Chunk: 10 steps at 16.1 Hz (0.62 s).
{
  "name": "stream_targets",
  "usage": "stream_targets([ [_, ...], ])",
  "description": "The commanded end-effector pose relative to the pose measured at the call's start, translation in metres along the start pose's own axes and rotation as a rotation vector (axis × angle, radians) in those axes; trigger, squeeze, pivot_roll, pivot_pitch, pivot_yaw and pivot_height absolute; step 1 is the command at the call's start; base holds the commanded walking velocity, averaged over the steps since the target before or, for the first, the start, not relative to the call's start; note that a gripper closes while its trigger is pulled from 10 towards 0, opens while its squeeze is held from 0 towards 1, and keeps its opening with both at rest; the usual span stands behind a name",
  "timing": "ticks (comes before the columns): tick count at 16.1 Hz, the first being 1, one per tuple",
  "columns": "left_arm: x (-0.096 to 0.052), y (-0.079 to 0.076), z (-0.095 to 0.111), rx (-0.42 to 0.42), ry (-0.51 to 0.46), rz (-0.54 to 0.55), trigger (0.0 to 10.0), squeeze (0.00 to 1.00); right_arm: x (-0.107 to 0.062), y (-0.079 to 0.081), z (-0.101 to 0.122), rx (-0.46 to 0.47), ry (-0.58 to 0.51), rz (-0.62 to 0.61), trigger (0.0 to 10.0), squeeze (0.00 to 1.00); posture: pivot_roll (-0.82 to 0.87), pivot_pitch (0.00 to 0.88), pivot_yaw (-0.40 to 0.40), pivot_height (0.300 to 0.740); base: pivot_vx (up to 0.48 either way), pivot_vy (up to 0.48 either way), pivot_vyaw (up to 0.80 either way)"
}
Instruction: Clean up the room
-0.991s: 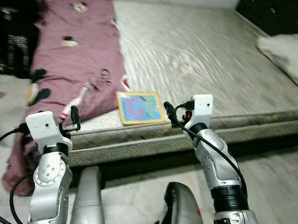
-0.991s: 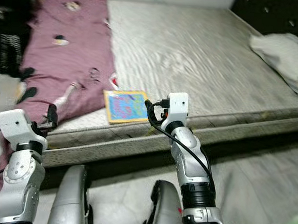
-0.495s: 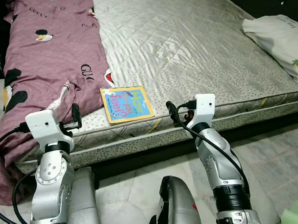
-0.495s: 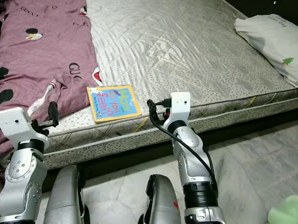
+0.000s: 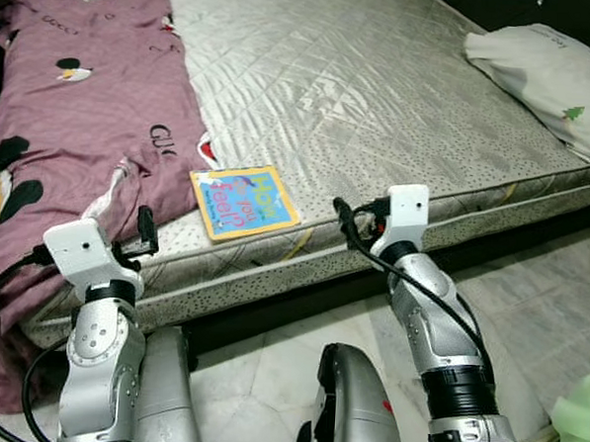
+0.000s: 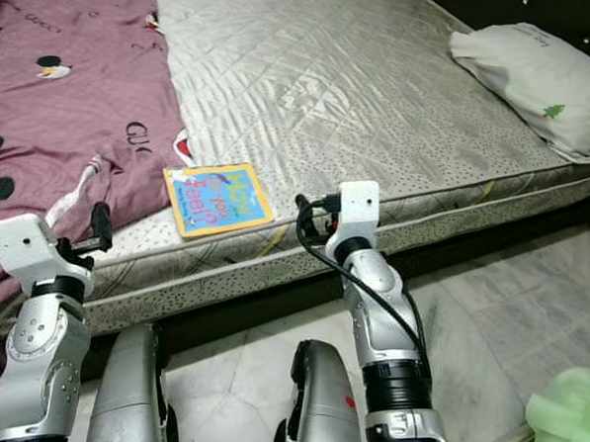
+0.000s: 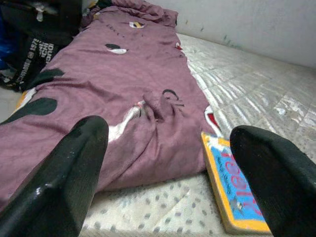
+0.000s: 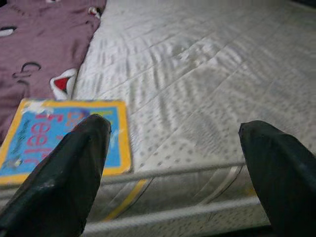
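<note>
I am standing the robot at the long edge of a bare, silver-grey quilted mattress point(image 5: 381, 97) and, as far as I can judge, the tidying here is only starting, since nothing is being carried and everything on the bed is lying loose. The clearest thing to pick up is a square children's board book with a yellow border and a blue cover point(image 5: 244, 201), which is lying flat near the mattress's near edge, touching or just beside the hem of a crumpled mauve blanket printed with small cartoon figures point(image 5: 78, 111); that blanket is running down the robot's left side of the bed and spilling over the edge toward the pale marble floor point(image 5: 527, 322), so I am counting it as unfolded work too. A white pillow with a small green tree print point(image 5: 545, 71) is sitting at the far right corner of the mattress, well apart from the book. I am holding the left gripper point(image 7: 163, 173) just short of the bed edge with its black fingers spread wide and empty, the blanket and the book's corner showing between them. The right gripper point(image 8: 173, 168) is likewise spread wide with nothing in it, hovering near the mattress edge with the book off to one side of it. A light green crumpled thing point(image 6: 566, 423) is showing on the floor at the robot's right; I cannot tell what it is.
</note>
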<state>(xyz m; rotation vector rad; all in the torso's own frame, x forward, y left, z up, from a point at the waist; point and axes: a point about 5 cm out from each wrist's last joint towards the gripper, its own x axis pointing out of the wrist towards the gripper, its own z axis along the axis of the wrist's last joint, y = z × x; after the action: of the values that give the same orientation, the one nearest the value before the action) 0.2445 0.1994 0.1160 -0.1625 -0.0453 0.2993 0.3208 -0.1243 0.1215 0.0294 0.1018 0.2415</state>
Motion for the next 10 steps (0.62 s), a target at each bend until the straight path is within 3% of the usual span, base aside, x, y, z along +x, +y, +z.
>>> stream_targets([
  [1, -0.0002, -0.0023, 0.003, -0.004, -0.005, -0.008, 10.0, 0.0, 0.0008, -0.0022, 0.0023, -0.024, -0.01, -0.011, 10.0, 0.0, -0.06, 0.063, -0.104, 0.538, 0.428, 0.0, 0.0],
  [2, -0.0002, -0.0026, 0.0032, -0.005, -0.005, -0.011, 10.0, 0.0, 0.0011, -0.0028, 0.003, -0.056, -0.022, -0.025, 10.0, 0.0, -0.06, 0.063, -0.104, 0.538, 0.45, 0.0, 0.0],
  [7, -0.0003, -0.0036, 0.0016, -0.007, 0.006, -0.015, 10.0, 0.0, -0.0003, -0.0003, 0.0021, -0.024, -0.017, 0.004, 10.0, 0.0, -0.06, 0.063, -0.104, 0.538, 0.466, 0.0, 0.0],
  [10, 0.0005, -0.0075, -0.0011, -0.033, 0.026, -0.023, 10.0, 0.0, -0.0003, -0.0018, 0.0017, -0.026, -0.017, 0.004, 10.0, 0.0, -0.06, 0.057, -0.107, 0.538, 0.11, 0.0, 0.0],
])
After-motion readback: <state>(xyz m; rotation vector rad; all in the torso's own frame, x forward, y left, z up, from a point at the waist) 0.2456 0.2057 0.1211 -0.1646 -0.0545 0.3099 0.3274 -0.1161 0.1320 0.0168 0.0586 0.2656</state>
